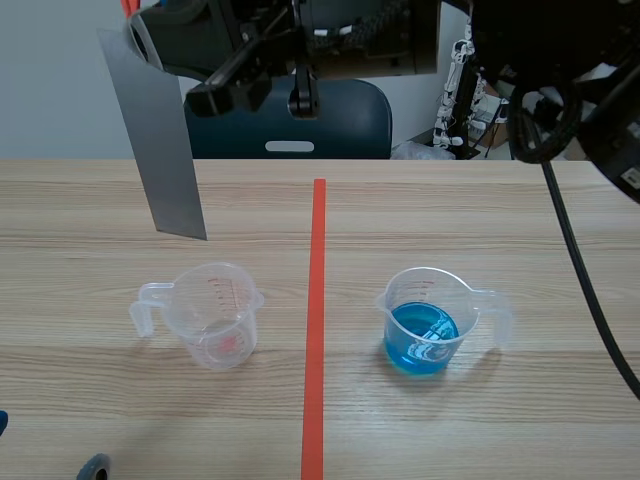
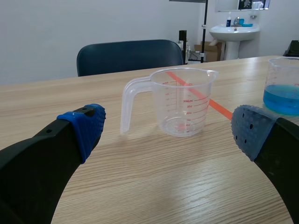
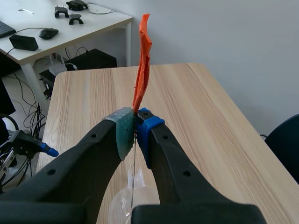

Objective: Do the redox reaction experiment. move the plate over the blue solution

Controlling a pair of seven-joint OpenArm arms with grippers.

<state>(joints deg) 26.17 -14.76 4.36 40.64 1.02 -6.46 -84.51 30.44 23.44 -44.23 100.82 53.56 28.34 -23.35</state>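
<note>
A grey metal plate [image 1: 158, 140] hangs upright over the table's left half, behind the empty clear measuring cup [image 1: 215, 315]. My right gripper [image 1: 140, 35], on the arm raised across the top, is shut on the plate's upper end. In the right wrist view the plate [image 3: 133, 182] shows edge-on between the pads, with an orange strip [image 3: 142, 60] above them. The cup of blue solution [image 1: 425, 325] stands right of the red tape line, well away from the plate. My left gripper [image 2: 168, 133] is open and low, with the empty cup [image 2: 180, 100] just ahead of it.
A dark blue chair [image 1: 290, 125] stands behind the table's far edge. A black cable [image 1: 585, 280] runs down across the table's right side. The blue cup [image 2: 282, 88] lies ahead of the left gripper, off to one side.
</note>
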